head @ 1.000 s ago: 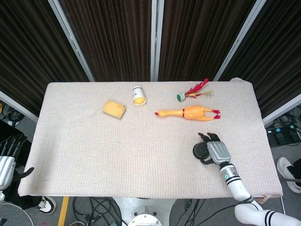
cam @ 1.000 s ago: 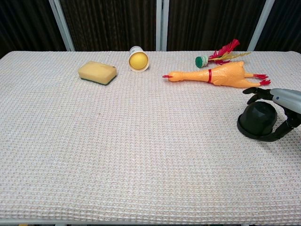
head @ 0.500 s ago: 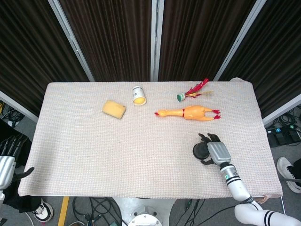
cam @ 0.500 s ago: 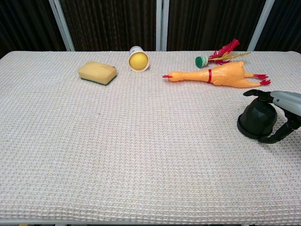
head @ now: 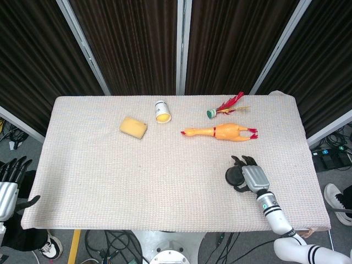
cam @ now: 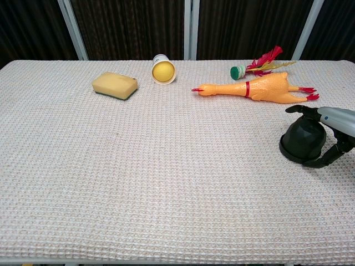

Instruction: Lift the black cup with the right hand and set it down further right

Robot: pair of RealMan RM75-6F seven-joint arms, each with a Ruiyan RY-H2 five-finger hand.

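The black cup (head: 234, 176) (cam: 302, 141) stands upside down on the table near its right front corner. My right hand (head: 254, 177) (cam: 333, 119) is wrapped loosely around it from the right. Its fingers (cam: 302, 108) stretch over the cup's top, and the thumb (cam: 327, 160) lies by the base rim. The cup rests on the cloth, not lifted. My left hand (head: 8, 184) hangs off the table's left front edge, fingers spread and holding nothing.
A rubber chicken (head: 220, 132) (cam: 258, 88) lies just behind the cup. A red feather shuttlecock (head: 225, 107), a white cup (head: 161, 111) on its side and a yellow sponge (head: 133, 127) sit along the back. The table's right edge (head: 313, 181) is close.
The right hand's fingers have straightened from a curl over the cup's far side to a flatter reach above its top. The cup has stayed put.
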